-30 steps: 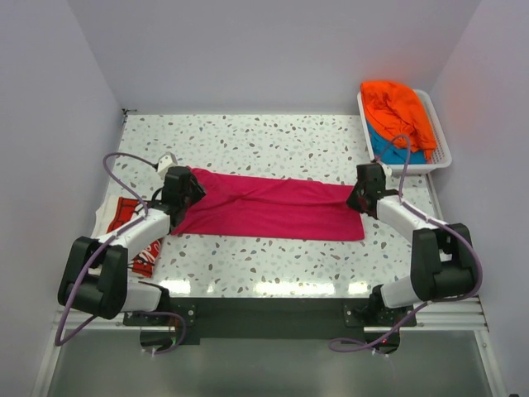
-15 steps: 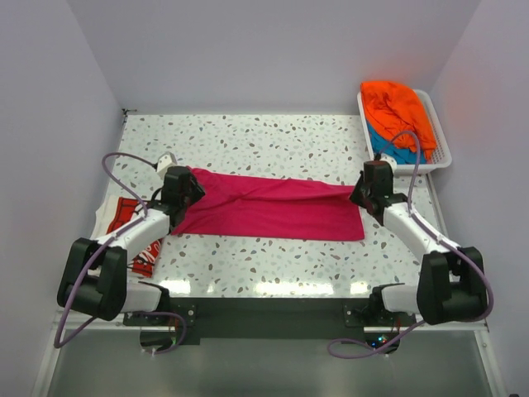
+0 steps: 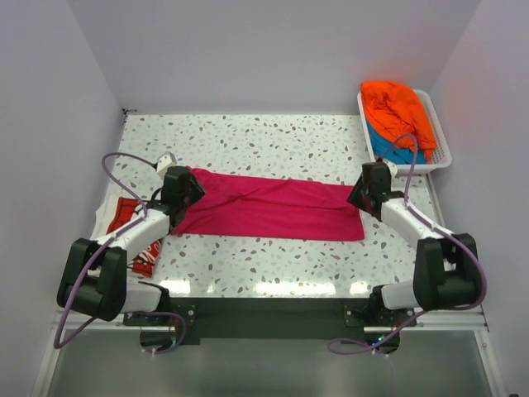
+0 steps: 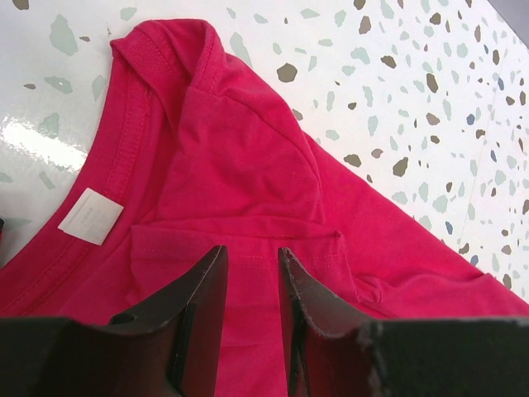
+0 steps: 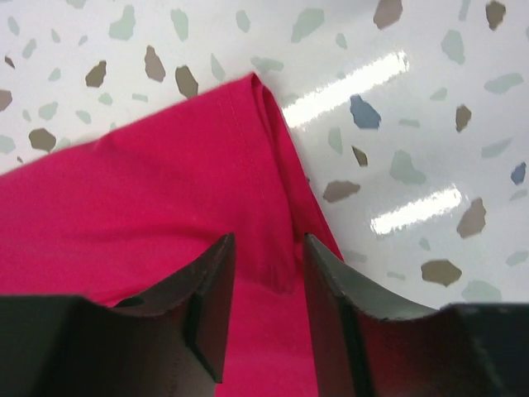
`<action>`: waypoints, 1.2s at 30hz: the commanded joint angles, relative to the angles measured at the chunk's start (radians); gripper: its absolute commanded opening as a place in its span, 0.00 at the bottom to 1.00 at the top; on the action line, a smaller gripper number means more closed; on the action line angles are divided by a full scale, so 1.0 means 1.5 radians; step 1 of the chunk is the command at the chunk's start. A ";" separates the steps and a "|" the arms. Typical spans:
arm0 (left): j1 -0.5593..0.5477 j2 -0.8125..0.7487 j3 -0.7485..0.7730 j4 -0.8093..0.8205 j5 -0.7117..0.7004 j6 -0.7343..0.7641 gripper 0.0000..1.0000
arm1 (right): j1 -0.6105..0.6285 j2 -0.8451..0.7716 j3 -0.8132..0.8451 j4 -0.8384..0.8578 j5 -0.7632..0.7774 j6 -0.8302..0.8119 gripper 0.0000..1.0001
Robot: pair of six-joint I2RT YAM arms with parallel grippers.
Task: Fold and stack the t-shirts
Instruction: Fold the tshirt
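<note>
A magenta-pink t-shirt (image 3: 269,211) lay stretched in a long band across the middle of the speckled desk (image 3: 273,141), running from nine o'clock to three o'clock. An arm stood at each end, apparently to keep the cloth taut and square for the next fold.

The left end effector (image 3: 185,193) sat at the nine o'clock end over the neckline. In the left wrist view its fingers (image 4: 202,298) stood a little apart above a folded-in sleeve, with the white neck label (image 4: 91,217) just to their nine o'clock. No cloth was visibly pinched between them.

The right end effector (image 3: 362,192) hovered at the three o'clock end over the hem corner. Its fingers (image 5: 216,289) were spread with the hem showing flat between them, so that corner looked laid down rather than held.

The orange t-shirt (image 3: 397,103) lay heaped on the teal-blue t-shirt (image 3: 387,149) in the white basket (image 3: 443,155) at the desk's two o'clock corner, both unfolded and probably awaiting their turn.

The red t-shirt (image 3: 126,213) with white lettering lay at the eight o'clock edge, partly hidden beneath the left arm. By that placement it seemed to mark where the stack would be built.

The pink shirt, narrowed lengthwise, appeared about midway through folding.
</note>
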 commanded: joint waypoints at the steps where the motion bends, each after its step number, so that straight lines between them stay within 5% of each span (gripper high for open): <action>1: 0.007 -0.015 0.004 0.017 -0.001 -0.003 0.35 | -0.005 0.066 0.072 0.024 0.026 0.020 0.38; 7: 0.009 -0.026 -0.001 0.017 0.001 -0.006 0.35 | -0.011 0.172 0.136 0.032 0.032 0.017 0.26; 36: 0.019 -0.025 -0.019 0.019 0.009 -0.016 0.35 | -0.020 0.254 0.205 0.024 0.068 -0.027 0.29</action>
